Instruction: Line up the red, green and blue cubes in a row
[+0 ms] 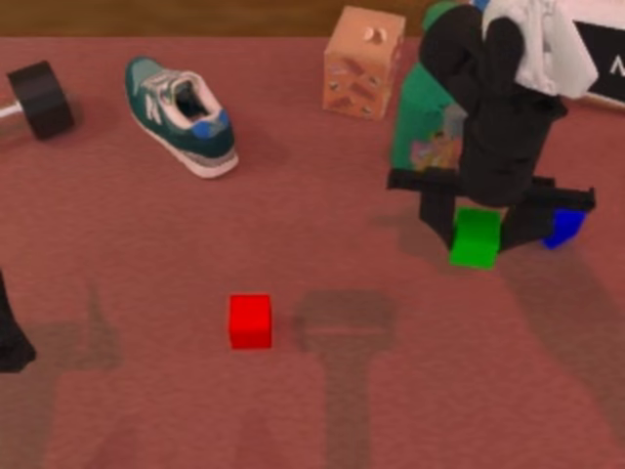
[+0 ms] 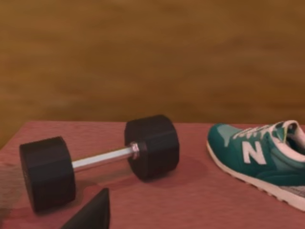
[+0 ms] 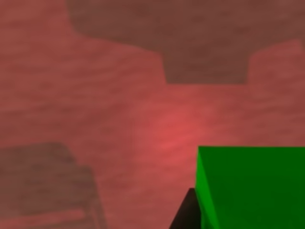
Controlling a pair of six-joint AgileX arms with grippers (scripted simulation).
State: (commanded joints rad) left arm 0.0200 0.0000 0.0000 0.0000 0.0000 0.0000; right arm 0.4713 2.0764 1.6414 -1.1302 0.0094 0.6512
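Observation:
The green cube [image 1: 476, 239] hangs between the black fingers of my right gripper [image 1: 480, 227], which is shut on it at the table's right. In the right wrist view the green cube [image 3: 252, 188] fills the corner, with one dark fingertip [image 3: 187, 213] against its side. The blue cube [image 1: 565, 230] sits just right of the gripper, partly hidden behind it. At centre-left, nearer the front, the red cube [image 1: 250, 320] stands alone. My left gripper [image 1: 10, 347] is parked at the left edge, open; one fingertip [image 2: 92, 213] shows in its wrist view.
A peach-orange patterned box [image 1: 363, 63] and a green container [image 1: 422, 122] stand at the back right. A teal sneaker [image 1: 184, 115] lies at the back left, with a black dumbbell [image 1: 39, 98] beside it. The dumbbell [image 2: 100, 160] and the sneaker [image 2: 259, 157] also appear in the left wrist view.

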